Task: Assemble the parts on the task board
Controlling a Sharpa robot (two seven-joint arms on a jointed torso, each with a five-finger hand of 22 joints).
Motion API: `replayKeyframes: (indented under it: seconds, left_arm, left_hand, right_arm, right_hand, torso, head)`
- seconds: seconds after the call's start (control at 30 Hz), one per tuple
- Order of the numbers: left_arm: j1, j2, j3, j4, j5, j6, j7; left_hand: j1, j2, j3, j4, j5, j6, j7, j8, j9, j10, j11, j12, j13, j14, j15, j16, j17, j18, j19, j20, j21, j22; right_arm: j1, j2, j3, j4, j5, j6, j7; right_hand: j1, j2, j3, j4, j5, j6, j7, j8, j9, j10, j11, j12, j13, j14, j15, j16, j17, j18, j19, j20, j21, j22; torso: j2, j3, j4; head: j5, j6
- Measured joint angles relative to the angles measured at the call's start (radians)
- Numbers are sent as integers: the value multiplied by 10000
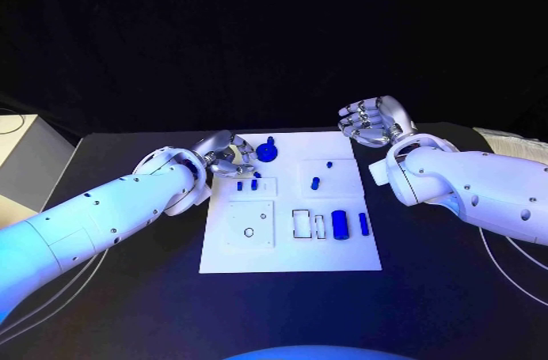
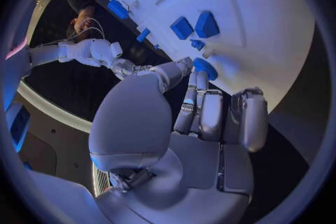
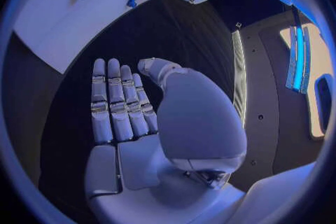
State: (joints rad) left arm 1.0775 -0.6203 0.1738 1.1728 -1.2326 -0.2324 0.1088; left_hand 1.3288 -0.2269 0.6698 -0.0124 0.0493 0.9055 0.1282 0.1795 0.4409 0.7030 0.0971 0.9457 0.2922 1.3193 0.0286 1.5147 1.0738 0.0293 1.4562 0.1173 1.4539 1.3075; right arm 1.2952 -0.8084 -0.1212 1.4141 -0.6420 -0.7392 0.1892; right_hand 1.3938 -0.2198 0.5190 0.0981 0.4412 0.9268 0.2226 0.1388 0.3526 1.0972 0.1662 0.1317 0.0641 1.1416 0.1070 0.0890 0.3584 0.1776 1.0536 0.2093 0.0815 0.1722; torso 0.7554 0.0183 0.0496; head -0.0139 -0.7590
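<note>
black table [image 1: 137, 297] carries the white task board [image 1: 291, 253] in the middle, w/ blue parts on it: a round part [image 1: 268, 150] at the far edge, a cylinder [image 1: 339, 222] nr the front. left hand [image 1: 229, 158] sits at the board's far-left corner just beside the round part, fingers curled but holding nothing i can see; right hand [image 1: 371, 121] is off the far-right corner, fingers apart, empty. risk imo: the left fingers knock the round part away or nudge the board; no readable writing.
</note>
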Motion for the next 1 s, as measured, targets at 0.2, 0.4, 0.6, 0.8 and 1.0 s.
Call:
replayKeyframes:
  seconds: [0.2, 0.4, 0.6, 0.8, 1.0]
  left_arm:
    - [13, -75, 112, 286, -603, -66, 84]
    - [25, -32, 133, 362, -1631, 166, 8]
    - [45, 80, 135, 345, -2556, 467, -117]
    - [110, 246, 130, 249, -3224, 647, -216]
    - [182, 370, 117, 131, -3585, 726, -304]
  left_hand:
    - [122, -121, -120, -68, 0, -68, 3, 0, 0, -457, 176, -293, -146, -644, 165, -182, -890, 164, -365, 210, -425, 0]
    - [298, -103, -77, -165, 0, 137, -51, 118, 40, -525, 173, -360, -207, -851, 160, -207, -1175, 163, -449, 221, -541, 0]
    - [355, -78, -20, -221, 0, 278, -119, 181, 52, -486, 135, -366, -258, -921, 90, -239, -1252, 164, -485, 186, -541, 0]
    - [405, -27, 9, -250, 0, 401, -140, 262, 64, -395, 44, -424, -295, -956, 54, -247, -1257, 165, -521, 150, -581, 0]
    - [470, 39, 110, -233, 0, 499, -164, 320, 88, -262, -35, -427, -338, -951, -17, -247, -1210, 165, -556, 115, -581, 0]
  right_arm:
    - [0, -3, 0, -1, 0, 0, 7]
    - [0, -4, 0, -5, 0, 1, 9]
    - [0, -1, 0, -10, 0, 2, 9]
    - [0, 9, 0, -13, 1, 2, 9]
    - [0, 18, 0, -16, 2, 2, 9]
  right_hand:
    - [0, 0, 0, 0, 0, 0, 0, 0, 0, 0, 0, 0, 0, 0, 0, 0, 0, 1, 0, 0, 0, 0]
    - [0, 0, 0, 0, 0, 0, 0, 0, 0, 0, 0, 0, 0, 0, 0, 0, 0, 0, 0, 0, 0, 0]
    - [0, 0, 0, 0, 0, 0, 0, 0, 0, 1, 1, 0, 0, 0, 0, 0, 0, 0, 0, 0, 0, 0]
    - [0, 0, 0, 0, 0, 0, 0, 0, 0, 0, 1, 0, 0, 0, 0, 0, 0, 0, 0, 0, 0, 0]
    - [0, 0, 0, 0, 0, 0, 0, 0, 0, 1, 1, 0, 0, 0, 0, 0, 0, 0, 0, 0, 0, 1]
  torso:
    - [-12, 7, 6]
    - [-12, 7, 6]
    - [-2, 7, 0]
    - [8, 1, 0]
    - [12, 1, -6]
  head:
    - [-1, 13]
    - [15, 30]
    - [24, 48]
    - [14, 40]
    - [14, 35]
